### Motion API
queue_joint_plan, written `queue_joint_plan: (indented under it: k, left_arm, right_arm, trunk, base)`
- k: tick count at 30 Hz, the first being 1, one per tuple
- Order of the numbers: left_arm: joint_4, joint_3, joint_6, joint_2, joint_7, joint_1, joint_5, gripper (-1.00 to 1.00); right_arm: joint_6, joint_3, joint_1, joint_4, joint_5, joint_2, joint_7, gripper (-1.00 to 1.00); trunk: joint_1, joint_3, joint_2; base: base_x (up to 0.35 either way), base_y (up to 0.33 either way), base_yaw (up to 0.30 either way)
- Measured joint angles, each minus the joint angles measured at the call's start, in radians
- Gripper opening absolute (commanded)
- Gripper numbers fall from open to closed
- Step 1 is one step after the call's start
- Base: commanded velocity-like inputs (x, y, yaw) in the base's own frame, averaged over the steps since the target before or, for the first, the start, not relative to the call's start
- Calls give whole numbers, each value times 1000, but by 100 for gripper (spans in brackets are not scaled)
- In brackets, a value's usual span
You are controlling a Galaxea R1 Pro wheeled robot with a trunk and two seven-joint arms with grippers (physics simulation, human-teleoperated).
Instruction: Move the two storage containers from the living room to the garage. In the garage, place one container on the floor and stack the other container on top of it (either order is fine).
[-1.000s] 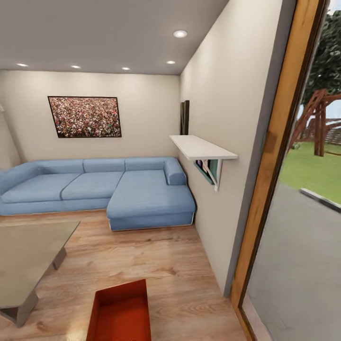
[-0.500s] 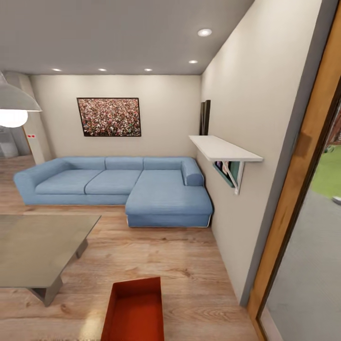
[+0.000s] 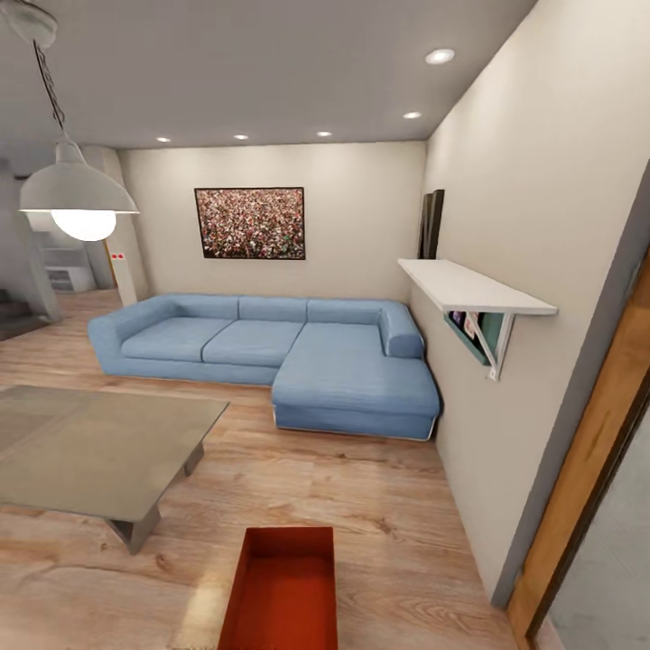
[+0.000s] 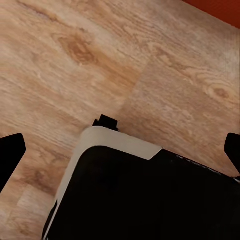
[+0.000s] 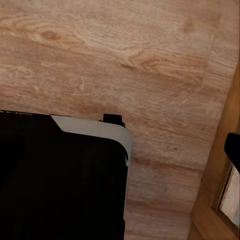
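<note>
I am in the living room, on its light wood-plank floor (image 3: 379,506). One red-orange open-topped storage container (image 3: 284,587) sits on the planks just ahead of me, low in the head view, empty inside. A corner of it (image 4: 220,9) appears in the left wrist view. My left gripper (image 4: 121,152) hangs open over my own black base, its dark fingertips (image 4: 10,155) far apart and holding nothing. My right gripper (image 5: 120,150) is also open and empty, with one fingertip (image 5: 233,150) at the picture's edge. The garage is out of view.
A grey low table (image 3: 90,447) stands to the left of the container. A blue corner sofa (image 3: 271,348) fills the far wall under a crowd picture (image 3: 250,223). A white wall shelf (image 3: 474,287) and a wooden door frame (image 3: 587,469) are on the right, a pendant lamp (image 3: 79,194) upper left.
The camera has turned left: sofa, shelf and container have slid right in the picture, the outdoor view has mostly left the frame, and the lamp has come in. Nothing in the room itself moved.
</note>
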Motion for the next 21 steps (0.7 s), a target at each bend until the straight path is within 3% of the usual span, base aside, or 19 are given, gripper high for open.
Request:
queue_joint_plan:
  k: [8,21]
  left_arm:
    - [0,0,0,-1,0,0,0,100]
    - [0,0,0,-2,0,0,0,100]
  right_arm:
    - [0,0,0,0,0,0,0,100]
    - [0,-1,0,0,-1,-1,-1,100]
  trunk:
    - [0,0,0]
    - [0,0,0]
  base:
    - [0,0,250]
    - [2,1,27]
